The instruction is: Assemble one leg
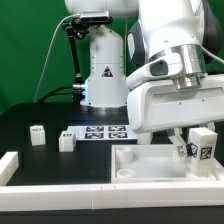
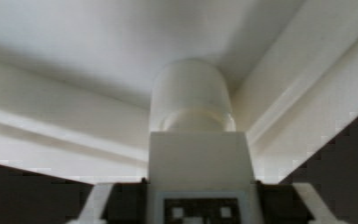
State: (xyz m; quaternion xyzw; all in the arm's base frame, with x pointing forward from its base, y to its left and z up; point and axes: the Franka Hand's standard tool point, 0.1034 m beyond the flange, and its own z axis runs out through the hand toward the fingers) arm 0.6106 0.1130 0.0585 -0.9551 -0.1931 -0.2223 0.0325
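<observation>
The arm (image 1: 165, 60) fills the upper right of the exterior view and bends down over the black worktop (image 1: 90, 155). The panel (image 1: 140, 162) lies at the lower right of that view, flat, with its raised rim up. The marker board (image 1: 105, 132) lies in the middle, just beyond the panel. The tool (image 1: 192, 140) hangs low over the far right part of the panel and is clenched on the leg (image 1: 203, 148). The leg's tag faces the camera, and the leg looks slightly tilted. I cannot tell if its lower end touches the panel or is just above it.

In the wrist view the leg (image 2: 197, 130) points away from the camera with its end toward the panel (image 2: 51, 100), near the place where two walls meet. The socket itself I can see; it is the round post just beyond the leg's end.

A spare leg (image 1: 37, 134) and a second spare (image 1: 67, 141) stand on the worktop at the exterior view's left, well apart from the panel.

I judge the step in hand is to seat the leg in a corner socket. To do it well, first bring the leg upright, then center its end over the corner and lower slowly. Keep the grip firm until the leg sits, because a tilted leg may jam or push the panel.
</observation>
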